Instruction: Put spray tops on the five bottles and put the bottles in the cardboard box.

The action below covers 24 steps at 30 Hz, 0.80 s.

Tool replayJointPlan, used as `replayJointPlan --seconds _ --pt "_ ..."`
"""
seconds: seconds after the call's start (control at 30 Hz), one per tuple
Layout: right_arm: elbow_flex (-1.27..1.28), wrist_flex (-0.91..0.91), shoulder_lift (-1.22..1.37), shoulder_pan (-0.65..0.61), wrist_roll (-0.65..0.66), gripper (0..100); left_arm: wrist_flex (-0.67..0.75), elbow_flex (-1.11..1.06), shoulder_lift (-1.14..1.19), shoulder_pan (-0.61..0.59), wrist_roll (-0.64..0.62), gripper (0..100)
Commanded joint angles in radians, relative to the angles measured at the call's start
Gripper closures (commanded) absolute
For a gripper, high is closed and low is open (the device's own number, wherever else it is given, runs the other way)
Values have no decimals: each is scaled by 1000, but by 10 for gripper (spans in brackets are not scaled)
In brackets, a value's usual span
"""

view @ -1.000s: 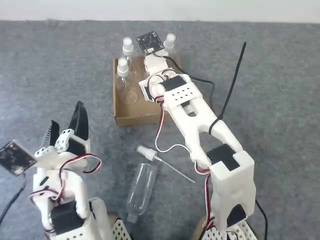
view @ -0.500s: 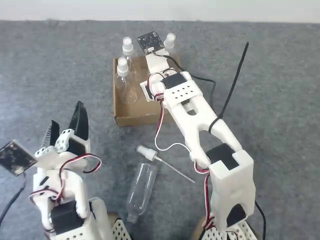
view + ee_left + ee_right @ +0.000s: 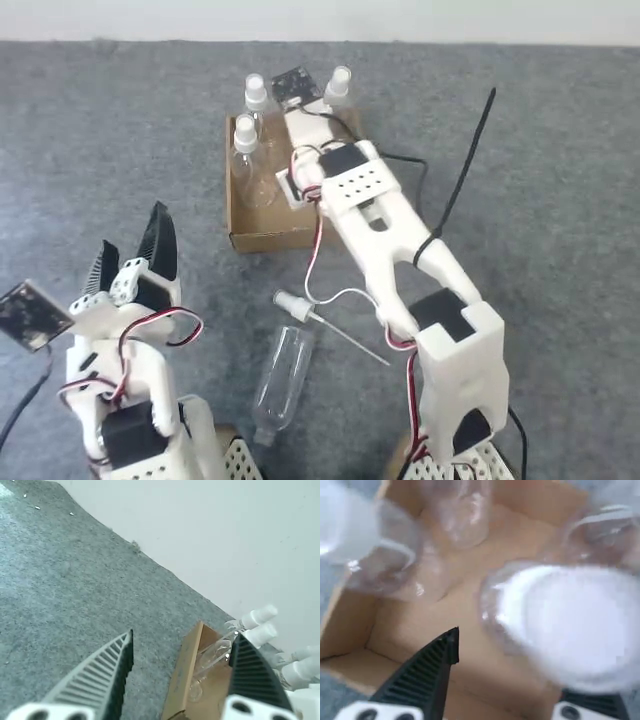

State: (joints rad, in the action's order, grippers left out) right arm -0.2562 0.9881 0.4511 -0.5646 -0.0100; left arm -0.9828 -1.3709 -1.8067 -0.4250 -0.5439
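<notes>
The right gripper (image 3: 512,650) hangs inside the box (image 3: 350,630) with its jaws spread wide. In the right wrist view one black finger (image 3: 427,675) sits at the lower left and the other at the lower right corner. A capped bottle (image 3: 570,625) stands between them, its white top large in the right half of the frame; whether either finger touches it I cannot tell. Two more bottles (image 3: 380,550) show blurred at the upper left and top centre, standing on the box floor. In the high view the right arm (image 3: 390,230) runs from the lower right up to the box at upper centre, its wrist over the box's right half. Three white-topped bottles stand upright there, two at the left side and one at the far right corner beside the wrist. The left gripper (image 3: 132,228) is at the lower left, jaws wide apart and holding nothing; in its own view the box's near corner shows between them, farther off. At lower centre, between the two arms, a loose bottle (image 3: 283,375) lies on its side on the carpet (image 3: 540,150) without a top, neck toward the bottom edge. A spray top (image 3: 293,304) with its thin tube lies just above it. A black strip (image 3: 465,170) stands right of the right arm.
</notes>
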Motion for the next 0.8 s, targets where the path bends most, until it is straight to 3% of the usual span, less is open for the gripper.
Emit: replayJointPlan --seconds 0.0,0.57,0.77 --pt "-68 41 -27 -30 -3 701 66 -13 -15 -3 8 702" --pt "-63 312 -160 -36 2 706 97 -36 -15 -5 8 702" --pt "-63 386 -199 -38 5 788 95 -39 -14 -5 8 702"
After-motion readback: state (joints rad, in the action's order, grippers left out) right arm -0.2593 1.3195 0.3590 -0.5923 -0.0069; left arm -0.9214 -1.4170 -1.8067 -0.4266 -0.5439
